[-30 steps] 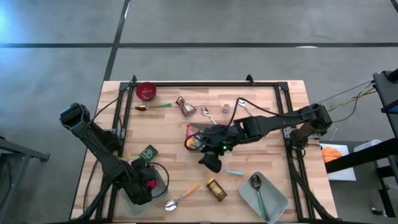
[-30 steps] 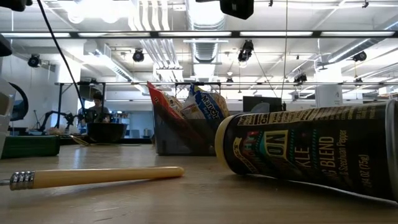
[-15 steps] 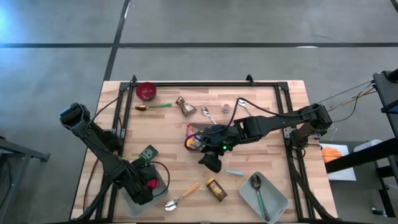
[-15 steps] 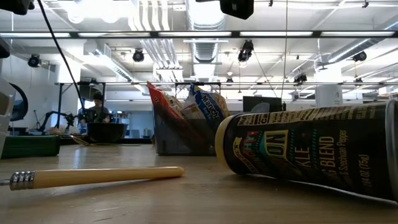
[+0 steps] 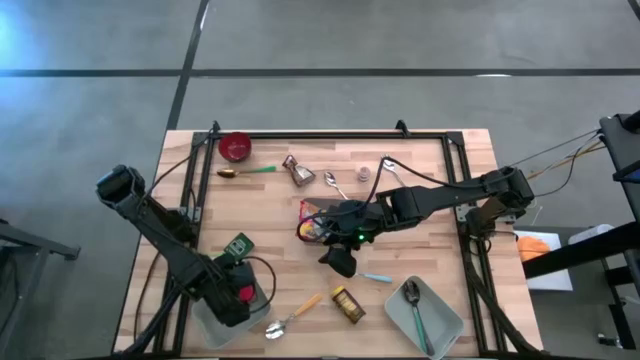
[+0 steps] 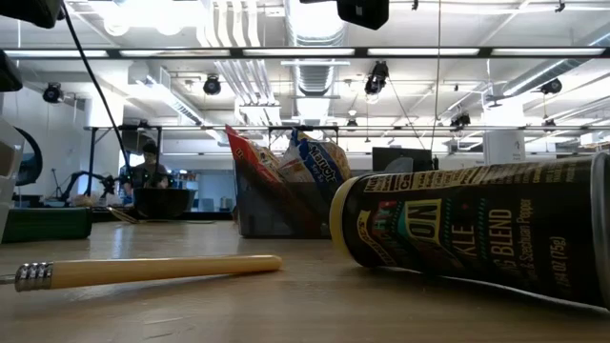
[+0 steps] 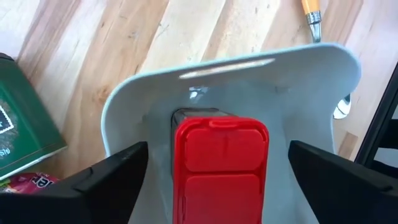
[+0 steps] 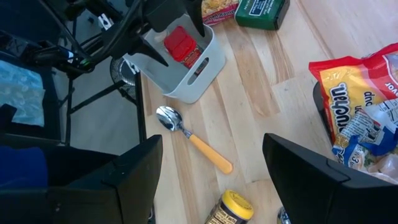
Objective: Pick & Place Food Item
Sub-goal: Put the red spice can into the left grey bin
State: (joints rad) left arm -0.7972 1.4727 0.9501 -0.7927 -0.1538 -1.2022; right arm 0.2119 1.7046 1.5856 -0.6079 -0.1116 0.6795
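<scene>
Left gripper (image 7: 217, 174) jaws widen, releasing red-lidded container (image 7: 219, 158) in bin (image 7: 143, 112); retreating fingers could snag it.

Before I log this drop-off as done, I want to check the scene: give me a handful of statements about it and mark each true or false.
1. The red-lidded container lies inside the pale grey bin. True.
2. The left pincer is clamped on that container. False: its fingers stand wide apart on either side, not touching it.
3. The spice jar lies on its side on the wooden table. True.
4. The grey tray at the right front corner is empty. False: a spoon lies in it.
5. The right pincer holds the yellow-handled spoon. False: that spoon lies free on the table.
</scene>
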